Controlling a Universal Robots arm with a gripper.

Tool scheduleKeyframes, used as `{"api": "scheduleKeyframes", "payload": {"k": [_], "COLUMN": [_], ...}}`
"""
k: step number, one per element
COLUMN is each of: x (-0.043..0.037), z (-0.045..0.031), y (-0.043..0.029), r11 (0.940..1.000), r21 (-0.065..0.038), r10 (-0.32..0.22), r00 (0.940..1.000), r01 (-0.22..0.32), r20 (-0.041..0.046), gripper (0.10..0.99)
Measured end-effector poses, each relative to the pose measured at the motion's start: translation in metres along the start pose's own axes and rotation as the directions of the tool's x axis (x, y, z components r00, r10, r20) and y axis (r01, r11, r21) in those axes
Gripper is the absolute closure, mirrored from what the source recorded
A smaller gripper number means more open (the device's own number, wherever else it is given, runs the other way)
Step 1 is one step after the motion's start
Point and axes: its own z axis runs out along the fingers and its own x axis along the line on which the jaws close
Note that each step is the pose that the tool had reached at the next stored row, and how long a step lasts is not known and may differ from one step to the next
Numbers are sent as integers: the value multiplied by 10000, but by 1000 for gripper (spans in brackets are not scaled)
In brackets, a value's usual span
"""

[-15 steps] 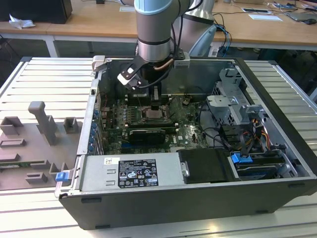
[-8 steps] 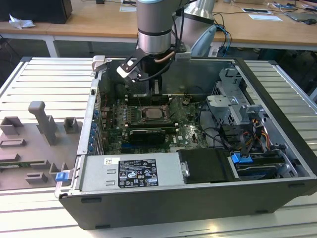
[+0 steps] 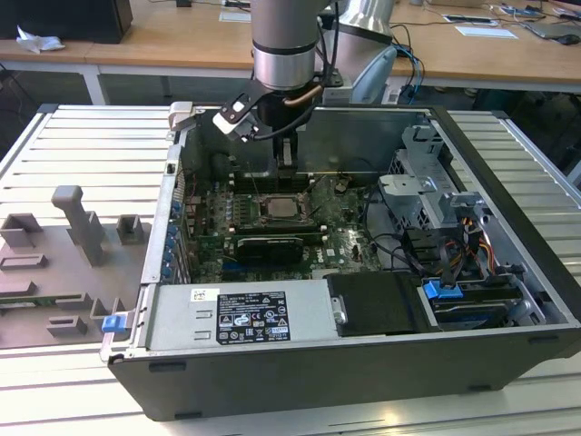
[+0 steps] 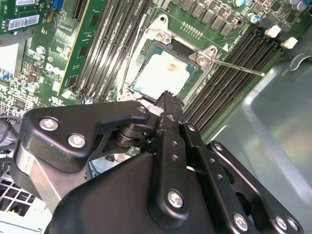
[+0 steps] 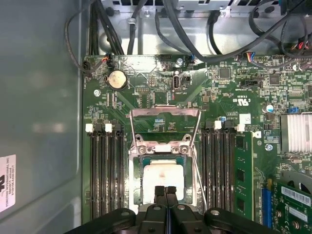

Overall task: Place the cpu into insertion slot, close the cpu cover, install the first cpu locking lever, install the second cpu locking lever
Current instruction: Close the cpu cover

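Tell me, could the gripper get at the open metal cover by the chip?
Probably yes: the gripper hovers close above the cpu, and the open cpu cover sits right beside it with nothing between them.

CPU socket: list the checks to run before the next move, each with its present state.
1. The cpu lies in the socket: ok.
2. The cpu sits flush: cannot tell.
3. The cpu cover is closed: not ok. It is swung back from the socket, open.
4. The locking lever is latched: not ok. In the second wrist view its rod sticks out free beside the socket.
5. The claw is empty: ok. Its fingertips are together with nothing between them.
6. The claw is clear of the cpu: cannot tell.
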Motion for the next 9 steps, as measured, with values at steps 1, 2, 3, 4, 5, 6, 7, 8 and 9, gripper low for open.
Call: {"api": "scheduleKeyframes", "payload": {"k": [1,2,3,4,5,6,7,8,9], "x": [0,0,0,0,0,0,0,1,1], "z": [-8,-15,-23,-30,-38,-41,-44,-47,-49], "y": [1,1,2,2,3,5,8,16,24], "r11": [10000,10000,10000,10000,10000,10000,10000,10000,10000], "r21": [0,1,0,0,0,0,0,-1,-1], "r10": [0,0,0,0,0,-1,-2,-1,-1], "r00": [10000,10000,10000,10000,10000,10000,10000,10000,10000], "r01": [0,0,0,0,0,1,2,1,1], "r20": [1,1,0,0,0,0,-1,-2,-1], "gripper": [980,980,980,980,980,980,980,980,980]}}
